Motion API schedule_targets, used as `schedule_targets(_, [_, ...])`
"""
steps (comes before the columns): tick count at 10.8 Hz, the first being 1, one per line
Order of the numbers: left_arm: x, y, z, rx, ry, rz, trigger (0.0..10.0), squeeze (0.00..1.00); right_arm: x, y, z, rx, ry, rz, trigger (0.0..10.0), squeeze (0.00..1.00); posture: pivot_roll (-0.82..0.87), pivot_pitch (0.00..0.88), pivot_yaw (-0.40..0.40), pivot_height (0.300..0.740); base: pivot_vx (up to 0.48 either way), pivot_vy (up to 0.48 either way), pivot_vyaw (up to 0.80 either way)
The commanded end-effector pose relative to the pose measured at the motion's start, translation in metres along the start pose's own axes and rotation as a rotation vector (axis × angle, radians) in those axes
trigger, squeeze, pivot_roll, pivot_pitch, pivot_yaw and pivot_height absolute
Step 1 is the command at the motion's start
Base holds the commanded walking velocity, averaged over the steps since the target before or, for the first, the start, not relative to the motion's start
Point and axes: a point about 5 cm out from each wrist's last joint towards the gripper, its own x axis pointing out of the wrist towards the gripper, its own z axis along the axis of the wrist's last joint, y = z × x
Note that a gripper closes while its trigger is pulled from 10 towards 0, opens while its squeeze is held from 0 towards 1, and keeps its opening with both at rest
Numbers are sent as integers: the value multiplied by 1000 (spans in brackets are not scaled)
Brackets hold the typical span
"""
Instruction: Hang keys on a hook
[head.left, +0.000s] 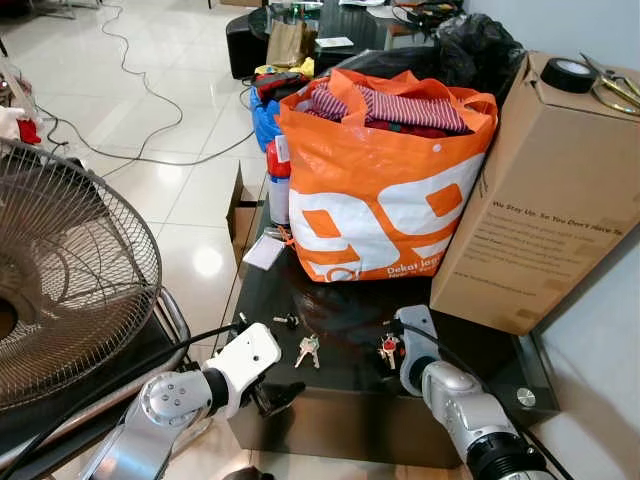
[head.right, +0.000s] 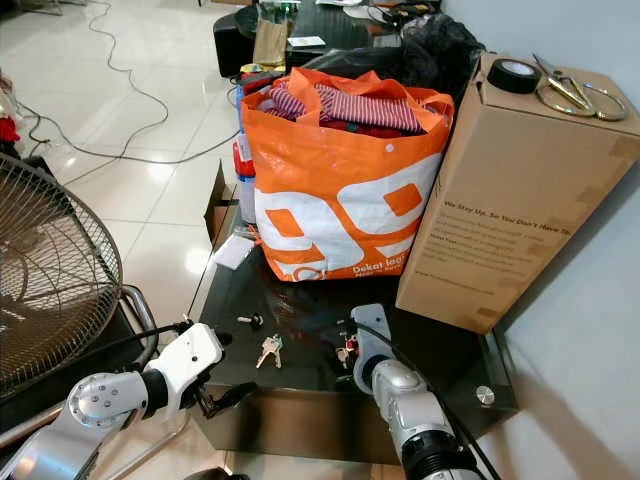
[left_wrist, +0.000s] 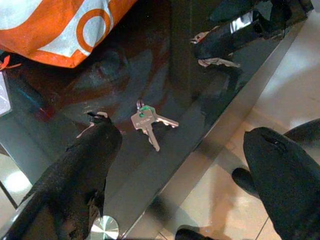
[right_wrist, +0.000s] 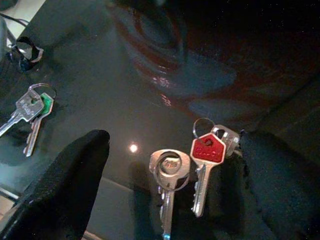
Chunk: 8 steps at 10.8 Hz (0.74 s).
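The right end effector (right_wrist: 170, 175) hovers low over the dark glass bench (head.left: 340, 400), near its front edge, with its two black fingers (right_wrist: 65, 185) spread apart and nothing gripped. Between those fingers lies a bunch of keys (right_wrist: 192, 165): a red-capped key beside a plain silver one, joined on a ring, flat on the glass. The red cap sits close to one finger, though I cannot tell whether they touch.

The left end effector (left_wrist: 185, 175) hangs at the bench's front edge, released as well, one finger over the glass and the other out past the edge above the tiled floor (head.left: 180, 130). Just ahead of it, on the bench, rests a second pair of keys with a green tag (left_wrist: 148, 120), apart from both fingers. A small black clip (head.left: 287, 321) lies a little beyond that pair.

Farther from both end effectors, at the back of the bench, stand an orange shopping bag (head.left: 385, 190) stuffed with clothes and a tall cardboard box (head.left: 545, 200). A fan (head.left: 60, 270) stands off the left arm's side.
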Motion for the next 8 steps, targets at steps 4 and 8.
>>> schedule_targets(4, [0, -2, 3, -21, -10, 9, 10000, 67, 3, 9, -5, -14, 4, 1, 1333, 0, -120, 0, -43, 740, 0, 0, 0])
schedule_targets(8, [-2, -3, 4, -32, -8, -12, 10000, 75, 6, 14, -15, 9, 35, -86, 8549, 0, -114, 7, -38, 740, 0, 0, 0])
